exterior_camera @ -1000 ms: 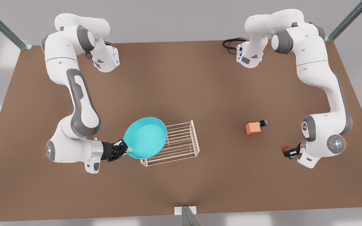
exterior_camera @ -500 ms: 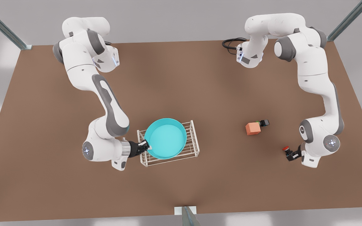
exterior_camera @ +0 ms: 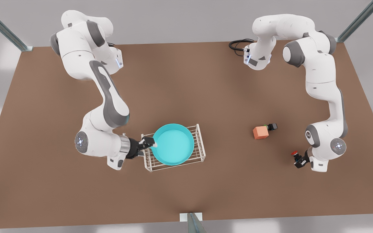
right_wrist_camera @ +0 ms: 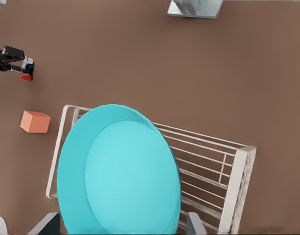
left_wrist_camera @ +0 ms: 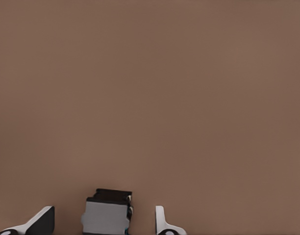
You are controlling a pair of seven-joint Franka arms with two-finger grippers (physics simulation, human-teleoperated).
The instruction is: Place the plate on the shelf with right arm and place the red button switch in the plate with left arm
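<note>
Turquoise and shallow, the plate [exterior_camera: 173, 144] lies over the bars of the white wire shelf [exterior_camera: 197, 154] near the front of the brown table [exterior_camera: 186, 194], covering most of the rack. The right gripper [exterior_camera: 151, 144] is open beside the plate's rim at the end toward the front view's left; in the right wrist view the plate [right_wrist_camera: 121, 174] spans the rack's depth, with the shelf [right_wrist_camera: 216, 164] showing bare bars beyond it.

To finish this step well, I judge the right gripper should draw back along its approach line, so the fingers do not drag the rim or tip the light rack.

Toward the front view's right, well apart from the shelf, the left gripper [exterior_camera: 298, 159] is open around the red button switch [exterior_camera: 294, 154]. The left wrist view shows its pale fingers [left_wrist_camera: 164, 223] flanking the switch's grey-black body [left_wrist_camera: 107, 215] over bare table.

Farther back stand an orange cube [exterior_camera: 260, 132] and, just beside it, a green-capped black switch [exterior_camera: 271, 126]; the left arm should carry the red switch clear of both.
</note>
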